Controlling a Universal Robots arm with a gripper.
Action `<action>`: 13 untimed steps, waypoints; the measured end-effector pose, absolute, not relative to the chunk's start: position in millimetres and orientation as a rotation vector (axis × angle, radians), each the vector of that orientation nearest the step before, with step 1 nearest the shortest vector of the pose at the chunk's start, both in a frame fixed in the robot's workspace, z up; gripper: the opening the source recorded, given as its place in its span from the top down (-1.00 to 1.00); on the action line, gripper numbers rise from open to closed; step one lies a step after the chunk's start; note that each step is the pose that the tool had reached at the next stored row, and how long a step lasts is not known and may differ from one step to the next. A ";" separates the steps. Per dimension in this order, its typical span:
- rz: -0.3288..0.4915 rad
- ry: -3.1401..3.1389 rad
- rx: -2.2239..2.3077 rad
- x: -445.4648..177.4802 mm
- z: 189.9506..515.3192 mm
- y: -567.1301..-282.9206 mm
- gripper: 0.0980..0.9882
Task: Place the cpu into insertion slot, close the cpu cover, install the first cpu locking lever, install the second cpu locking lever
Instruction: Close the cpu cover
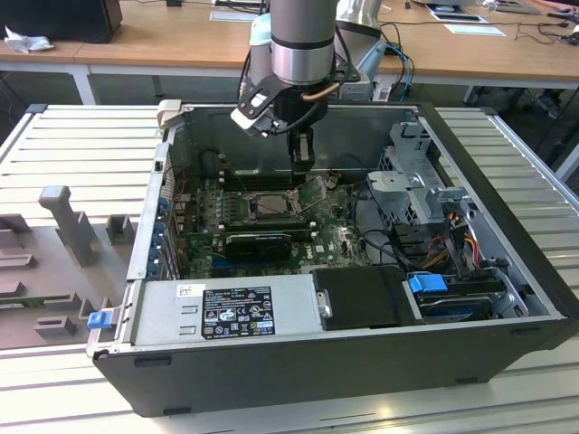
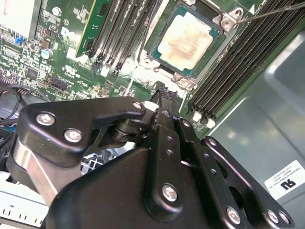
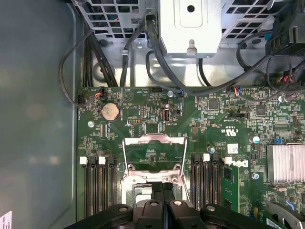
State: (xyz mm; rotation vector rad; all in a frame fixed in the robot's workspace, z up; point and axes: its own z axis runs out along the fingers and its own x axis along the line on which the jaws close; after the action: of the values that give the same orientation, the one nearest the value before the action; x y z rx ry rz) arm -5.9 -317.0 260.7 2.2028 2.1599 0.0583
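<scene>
Currently we are noting the cpu (image 2: 188, 40) lying flat inside the insertion slot (image 2: 185, 80), silver top up, so the first step is looking done to us. The cpu cover (image 3: 153, 140) is standing open, tilted up off the socket, and in the first wrist view we are seeing green board through its square window. The jaws are pressed together with nothing between them. In the second wrist view their tip is hovering just beside the slot's rim, and we cannot tell whether it is touching the cover. One thin locking lever (image 2: 274, 10) is sticking out free past a corner of the slot, not hooked down. In the exterior view the arm (image 1: 303, 45) is reaching down into the open computer case (image 1: 362, 362) sitting on the slatted desk (image 1: 81, 136). Risks as we are judging them: the cover is a thin plate, and a push landing off its edge could be slipping past and scraping the chip's top. If the chip is sitting slightly askew, swinging the plate down would be loading it unevenly and bending the contacts underneath. The loose lever could be getting trapped under the plate. The memory slots (image 2: 119, 28) are flanking the socket closely, so a sideways drift could be knocking their white clips.
</scene>
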 end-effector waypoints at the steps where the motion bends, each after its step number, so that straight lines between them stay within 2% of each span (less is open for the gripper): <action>1: 0.058 2.160 2.203 -4.1 260.7 -317.0 0.98; 13: 0.058 2.160 2.203 6.7 260.7 -317.0 0.98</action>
State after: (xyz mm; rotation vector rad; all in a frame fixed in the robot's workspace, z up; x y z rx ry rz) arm 6.7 -317.0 260.7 2.2027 2.1601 0.0581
